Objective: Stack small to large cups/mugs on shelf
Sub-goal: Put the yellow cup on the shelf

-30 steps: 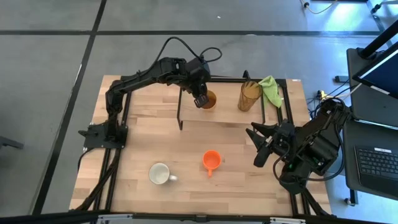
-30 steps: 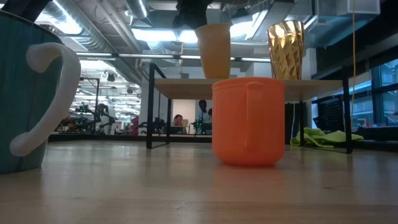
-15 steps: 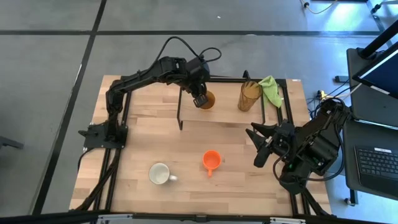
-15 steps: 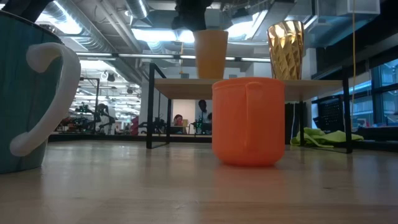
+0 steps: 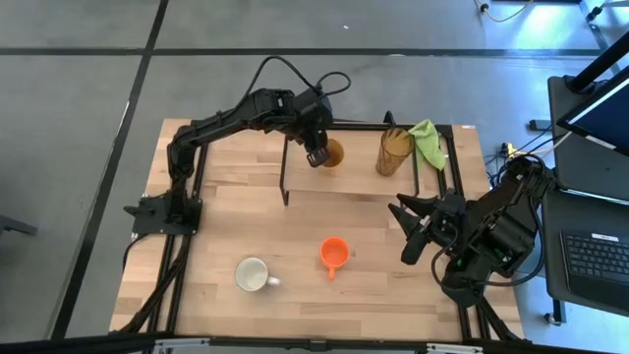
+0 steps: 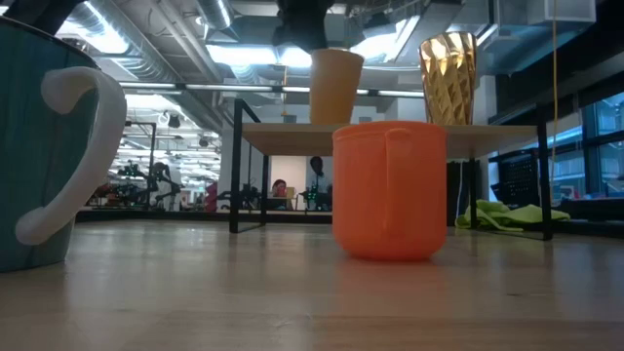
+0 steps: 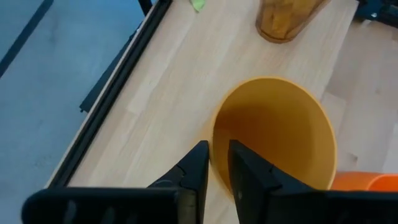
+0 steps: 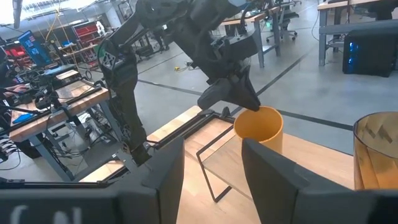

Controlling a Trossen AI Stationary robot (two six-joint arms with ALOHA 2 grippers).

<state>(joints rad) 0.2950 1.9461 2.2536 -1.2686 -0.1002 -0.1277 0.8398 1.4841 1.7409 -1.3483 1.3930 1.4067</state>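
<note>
My left gripper [image 5: 316,155] is opening at the tan-yellow mug [image 5: 333,152] over the light-wood shelf [image 5: 359,175], left of the amber tumbler [image 5: 394,150], which stands on the shelf's right part. In the low view the mug [image 6: 335,86] sits at board height beside the tumbler [image 6: 448,78]. The orange cup [image 5: 334,254] and the white mug [image 5: 254,274] stand on the tabletop near the front. My right gripper [image 5: 408,231] is open and empty at the table's right. My left gripper is letting go of the tan-yellow mug's rim [image 7: 213,149], one finger [image 7: 247,177] inside the mug and one [image 7: 196,168] outside. The fingers come from above, pointing down. The mug is nearly upright, slightly tilted; whether its base touches the shelf board I cannot tell.
A green cloth [image 5: 427,141] lies at the far right behind the shelf, by its black legs [image 6: 236,166]. The orange cup [image 6: 390,190] and the mug's white handle [image 6: 68,146] fill the low view's foreground. Bare shelf board lies left of the tan-yellow mug.
My left gripper has started to open at the tan-yellow mug, staying over the shelf. The mug has tipped slightly.
</note>
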